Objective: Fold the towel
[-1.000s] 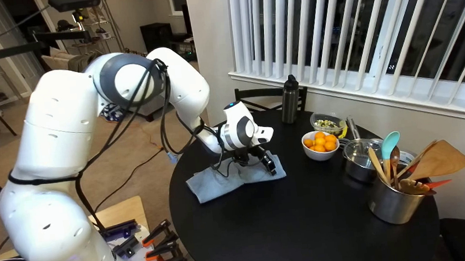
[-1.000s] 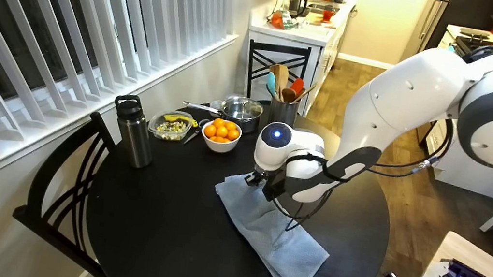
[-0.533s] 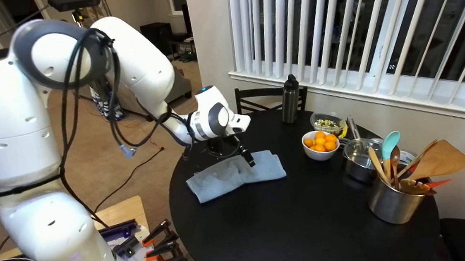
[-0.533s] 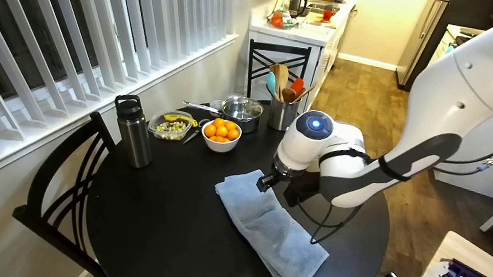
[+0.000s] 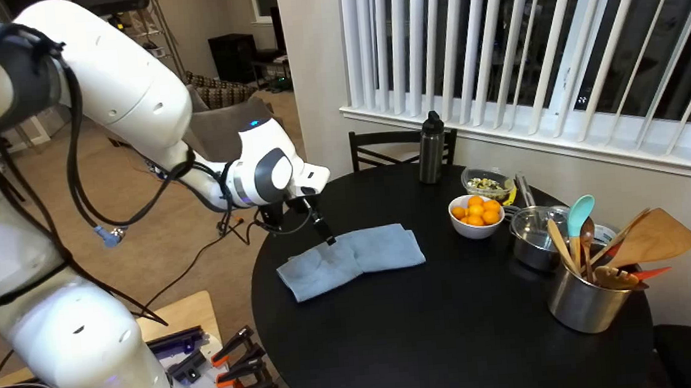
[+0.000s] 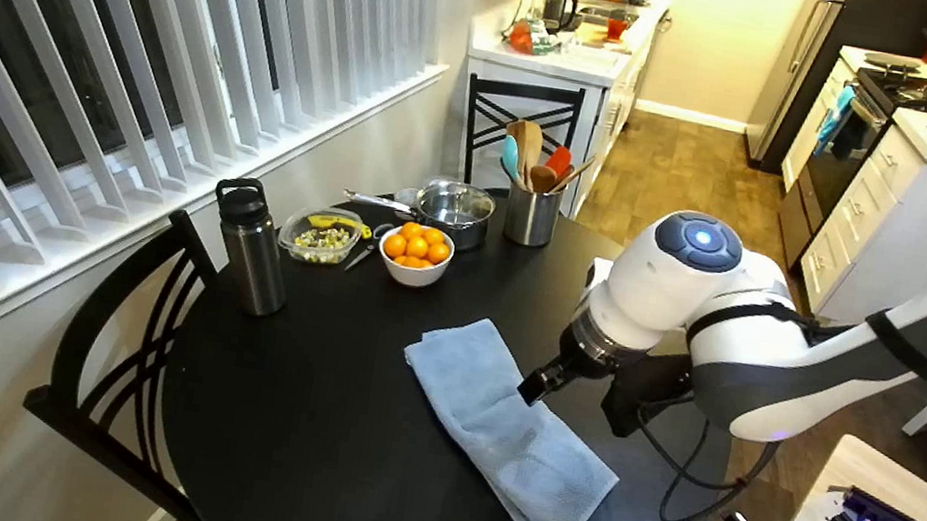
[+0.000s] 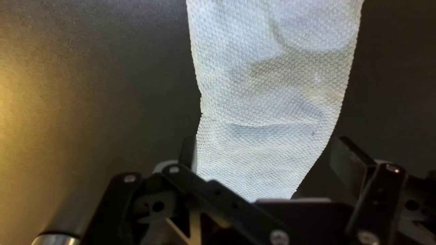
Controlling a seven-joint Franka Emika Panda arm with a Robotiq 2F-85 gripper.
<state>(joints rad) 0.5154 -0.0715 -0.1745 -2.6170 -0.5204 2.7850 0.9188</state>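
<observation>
The grey-blue towel (image 5: 354,260) lies on the dark round table as a long, narrow strip. Creases cross its middle, and stacked layers show along an edge and at the end in an exterior view (image 6: 510,438). From the wrist view, the towel (image 7: 272,88) runs down the middle of the picture, passing between the fingers. My gripper (image 7: 270,158) is open with its pads well apart and grips nothing. In both exterior views it hangs over the middle of the towel's robot-side edge; its exact height above the cloth is hard to judge.
On the table stand a steel bottle (image 6: 251,252), a white bowl of oranges (image 6: 414,272), a clear food container (image 6: 322,237), a metal pot (image 6: 457,214) and a utensil holder (image 6: 532,216). Clamps (image 5: 244,362) sit by the robot base.
My gripper has risen from the far end of the towel and travelled back along it toward the robot base. The towel has stayed in the same place and shape.
</observation>
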